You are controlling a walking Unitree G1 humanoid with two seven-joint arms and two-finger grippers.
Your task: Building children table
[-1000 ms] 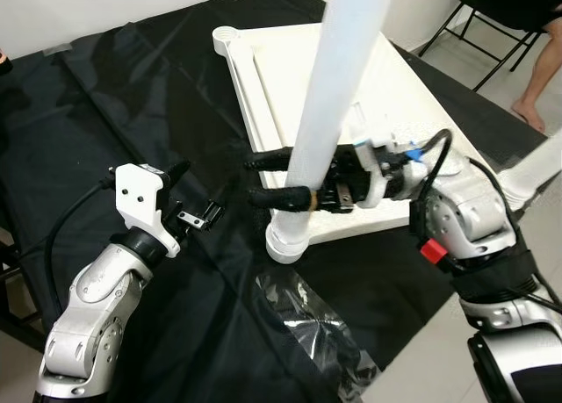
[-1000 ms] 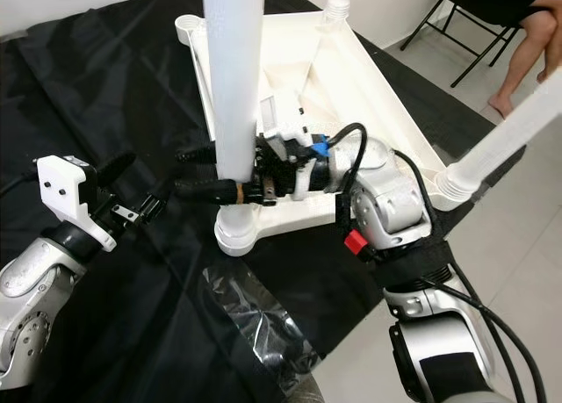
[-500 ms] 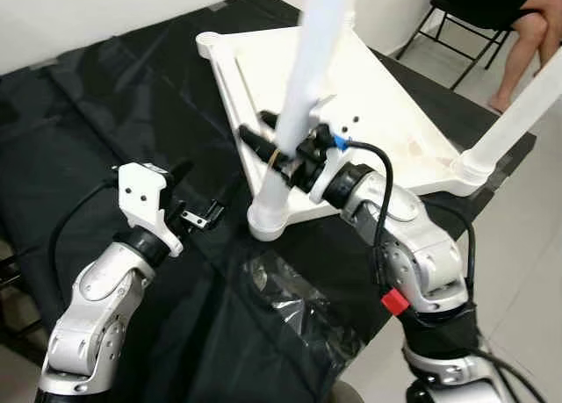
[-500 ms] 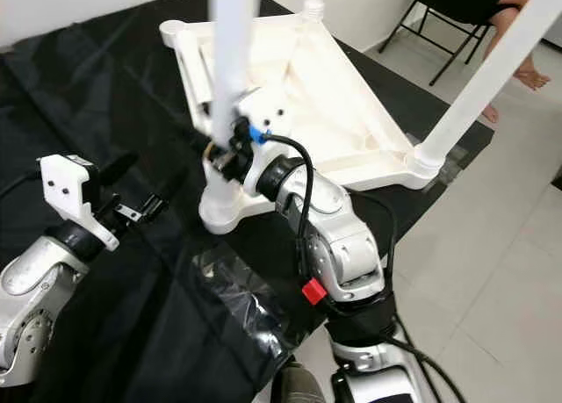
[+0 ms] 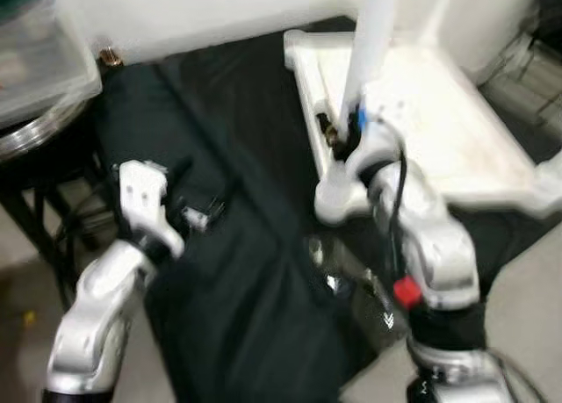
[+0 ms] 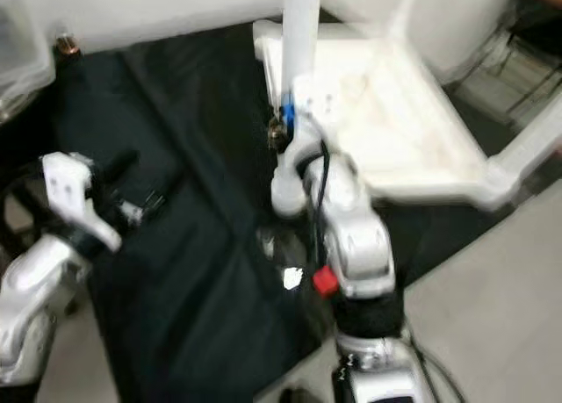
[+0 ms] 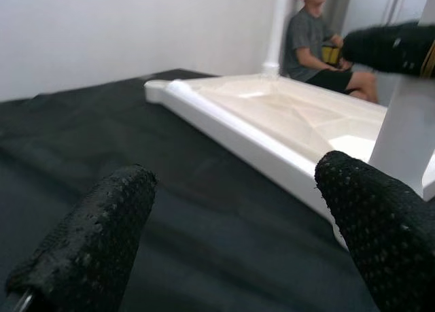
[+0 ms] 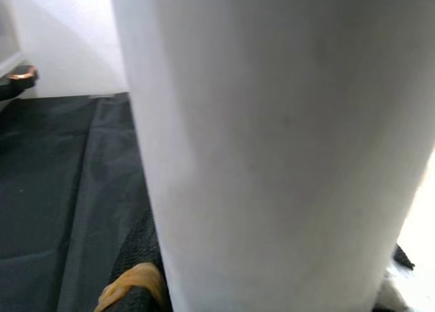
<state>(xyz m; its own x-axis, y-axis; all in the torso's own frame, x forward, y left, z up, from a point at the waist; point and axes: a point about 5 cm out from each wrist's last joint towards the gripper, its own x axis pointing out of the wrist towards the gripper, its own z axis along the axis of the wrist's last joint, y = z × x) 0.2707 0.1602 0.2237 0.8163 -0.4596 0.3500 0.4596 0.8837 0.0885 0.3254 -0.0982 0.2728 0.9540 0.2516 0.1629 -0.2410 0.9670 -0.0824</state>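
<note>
White table leg (image 5: 373,34) is clamped by the right claw (image 5: 338,135); the left wrist view shows the left claw (image 7: 231,217) agape, empty, and a seated person (image 7: 319,37).

No readable text, label, brand, number or sign anywhere.

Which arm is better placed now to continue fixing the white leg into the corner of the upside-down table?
The right. The right gripper is closed on the white leg, just above the corner socket of the table top. The left gripper is open over the black sheet, apart from the table.
</note>
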